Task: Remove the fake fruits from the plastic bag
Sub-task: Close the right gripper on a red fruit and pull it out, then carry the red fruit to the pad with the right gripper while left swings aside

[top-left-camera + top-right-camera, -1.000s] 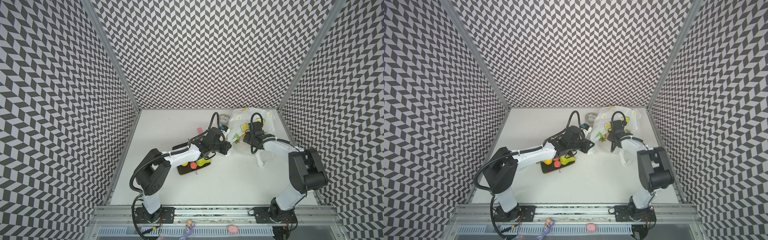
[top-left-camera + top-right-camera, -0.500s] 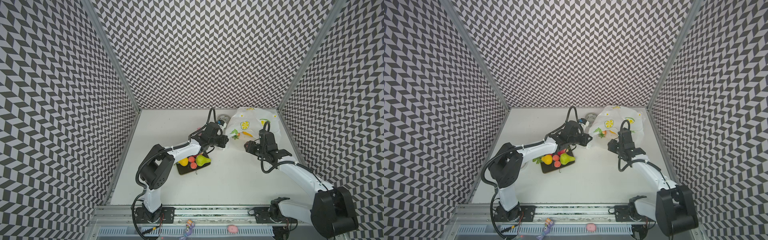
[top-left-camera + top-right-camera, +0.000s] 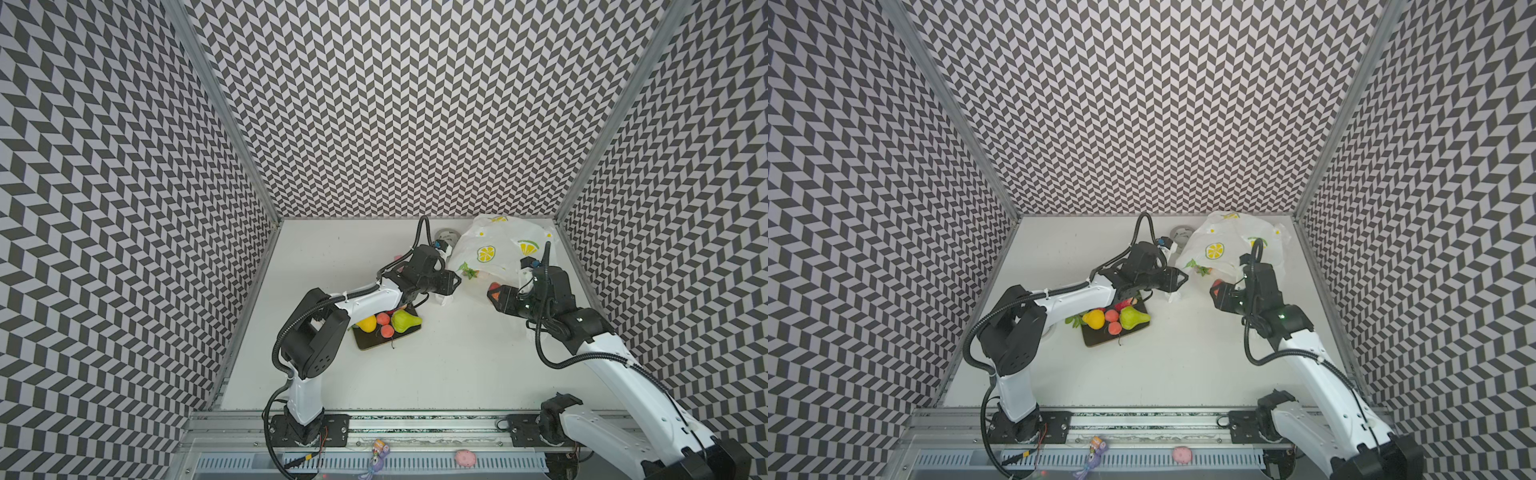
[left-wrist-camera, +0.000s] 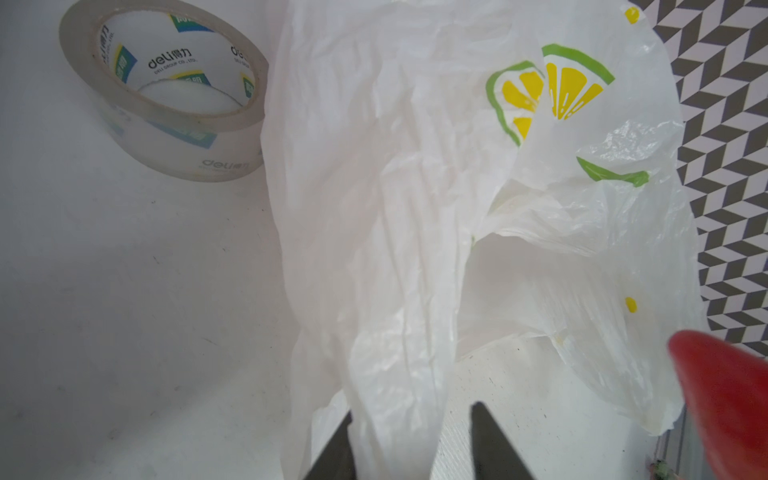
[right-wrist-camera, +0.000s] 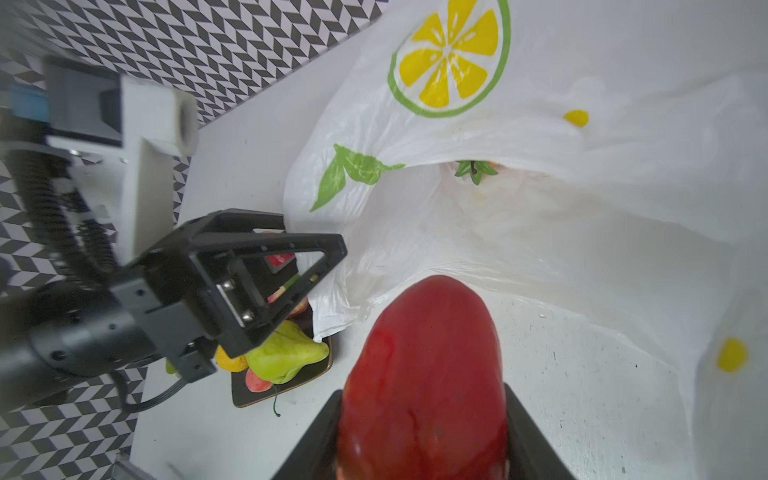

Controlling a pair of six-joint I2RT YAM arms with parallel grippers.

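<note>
The white plastic bag (image 3: 498, 249) with lemon prints lies at the back right, its mouth facing the middle. My right gripper (image 5: 423, 390) is shut on a glossy red fake fruit (image 5: 424, 365), held just in front of the bag's mouth (image 3: 494, 287). My left gripper (image 4: 411, 409) is open, with a twisted strip of the bag (image 4: 395, 374) lying loosely between its jaws. A leafy fruit (image 5: 473, 170) peeks out inside the bag. A lemon (image 3: 367, 323), a green pear (image 3: 405, 321) and peach-red balls (image 3: 387, 331) rest on a black tray (image 3: 374, 343).
A clear tape roll (image 4: 166, 95) stands at the back, next to the bag and behind my left gripper. The patterned side wall (image 3: 623, 249) runs close behind the bag. The left arm (image 3: 365, 295) stretches over the tray.
My right gripper has drawn back out of the bag toward the front with the red fruit in it. My left gripper, shut on the bag before, now has its jaws apart.
</note>
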